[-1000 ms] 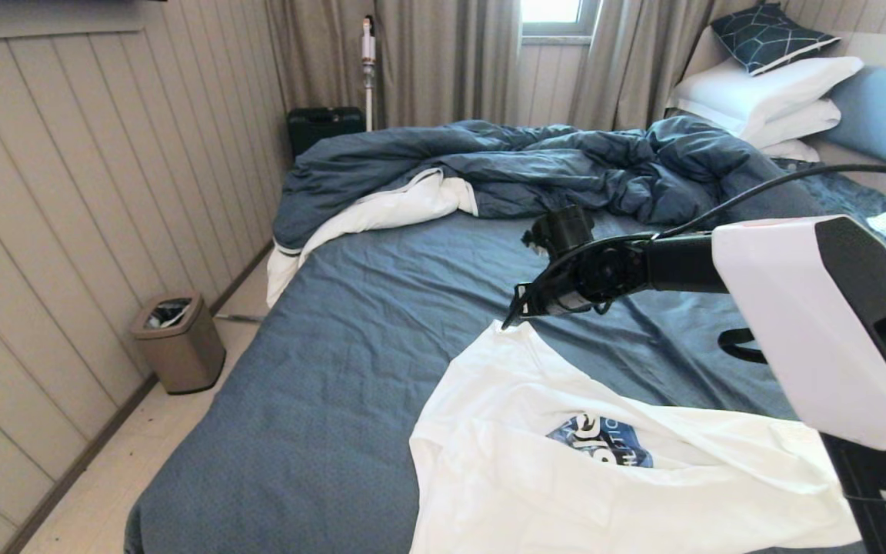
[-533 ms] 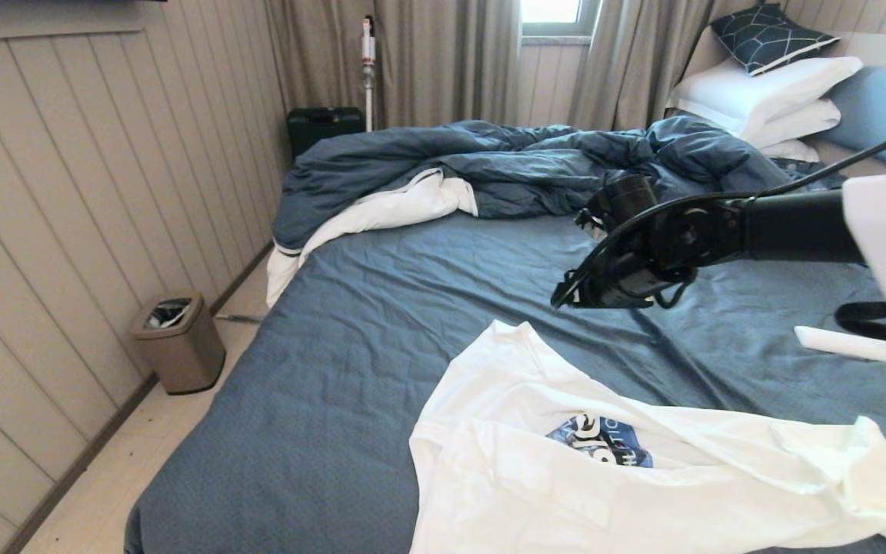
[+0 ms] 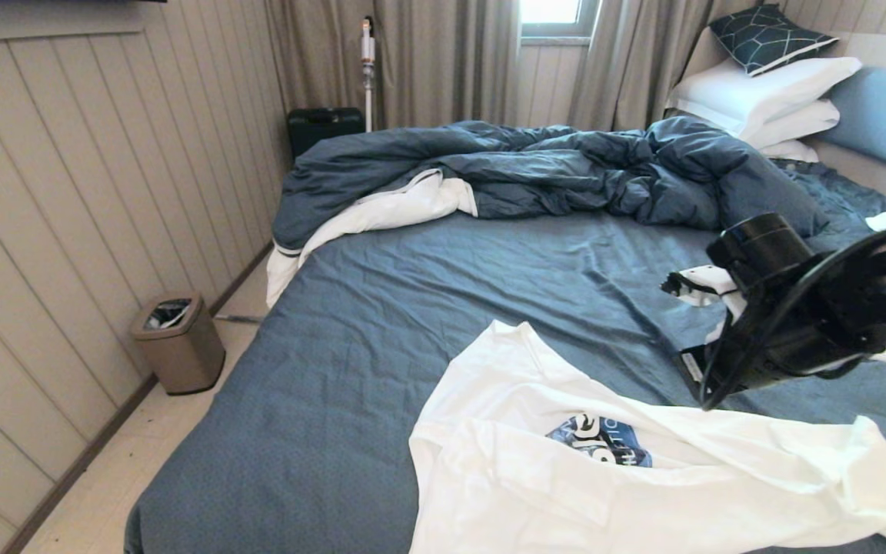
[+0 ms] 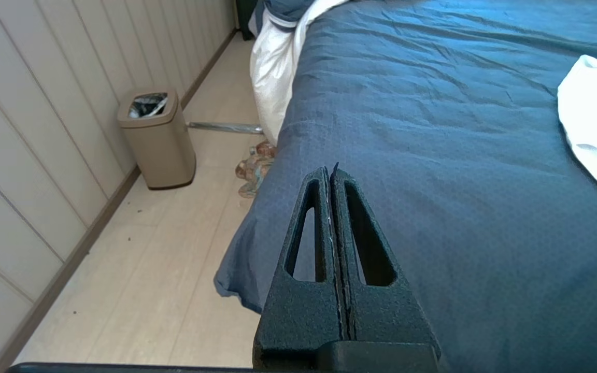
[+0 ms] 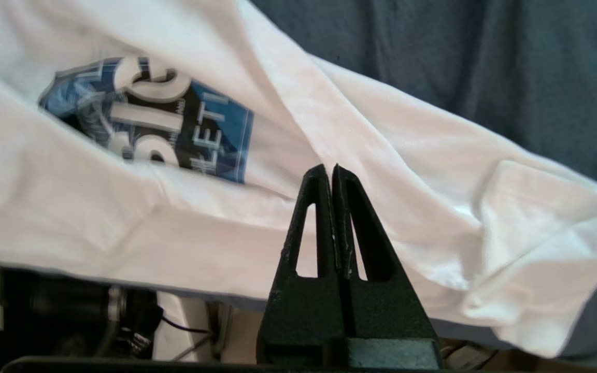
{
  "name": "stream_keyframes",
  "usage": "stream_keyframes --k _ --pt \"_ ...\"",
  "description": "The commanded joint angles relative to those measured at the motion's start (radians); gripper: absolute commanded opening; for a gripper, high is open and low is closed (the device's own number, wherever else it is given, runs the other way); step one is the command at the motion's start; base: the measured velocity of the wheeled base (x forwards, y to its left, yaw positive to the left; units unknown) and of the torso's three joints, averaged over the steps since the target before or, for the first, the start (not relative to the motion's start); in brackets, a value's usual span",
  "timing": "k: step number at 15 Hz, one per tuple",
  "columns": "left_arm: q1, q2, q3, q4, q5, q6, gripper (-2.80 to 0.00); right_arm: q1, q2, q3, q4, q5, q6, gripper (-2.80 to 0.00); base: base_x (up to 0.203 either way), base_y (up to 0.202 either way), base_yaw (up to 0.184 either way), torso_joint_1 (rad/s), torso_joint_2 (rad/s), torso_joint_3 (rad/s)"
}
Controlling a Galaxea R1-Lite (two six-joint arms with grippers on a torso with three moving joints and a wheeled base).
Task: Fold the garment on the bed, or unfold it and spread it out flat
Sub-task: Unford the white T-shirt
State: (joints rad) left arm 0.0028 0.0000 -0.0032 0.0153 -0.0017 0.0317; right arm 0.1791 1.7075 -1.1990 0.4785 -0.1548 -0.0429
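Right wrist view | right gripper (image 5: 332, 168) jaws together, empty, above white T-shirt (image 5: 381, 171) | left gripper (image 4: 331, 171) jaws together

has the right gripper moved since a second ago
Yes. The right gripper, shut and empty, has pulled away from the collar end of the crumpled white t-shirt toward the right side of the dark blue-grey bed, and now hangs above the shirt's right half.

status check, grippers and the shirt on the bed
Left gripper shut, parked off the bed edge. Right gripper shut, empty, above the white t-shirt. T-shirt rumpled, partly folded over, not flat. Nothing in the way.
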Motion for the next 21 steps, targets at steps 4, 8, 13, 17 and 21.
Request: stream_keyframes --k 4,8,13,17,21 --pt "0.000 0.000 0.000 0.000 0.000 -0.001 -2.80 -0.066 -0.183 0.247 -0.073 -0.027 -0.134 -2.80 0.000 0.000 0.000 0.000 0.00 0.000" --pt "0.000 0.000 0.000 0.000 0.000 -0.001 -2.80 -0.114 -0.155 0.424 -0.294 -0.108 -0.318 0.00 0.000 0.000 0.000 0.000 0.00 0.000" --pt "0.000 0.000 0.000 0.000 0.000 -0.001 -2.80 -0.109 -0.049 0.440 -0.435 -0.112 -0.319 0.00 0.000 0.000 0.000 0.000 0.00 0.000" --pt "-0.001 0.000 0.000 0.000 0.000 0.001 -2.80 -0.096 0.008 0.469 -0.482 -0.113 -0.315 0.00 0.000 0.000 0.000 0.000 0.00 0.000" --pt "0.000 0.000 0.000 0.000 0.000 0.001 -2.80 -0.097 0.085 0.485 -0.562 -0.117 -0.313 0.00 0.000 0.000 0.000 0.000 0.00 0.000"
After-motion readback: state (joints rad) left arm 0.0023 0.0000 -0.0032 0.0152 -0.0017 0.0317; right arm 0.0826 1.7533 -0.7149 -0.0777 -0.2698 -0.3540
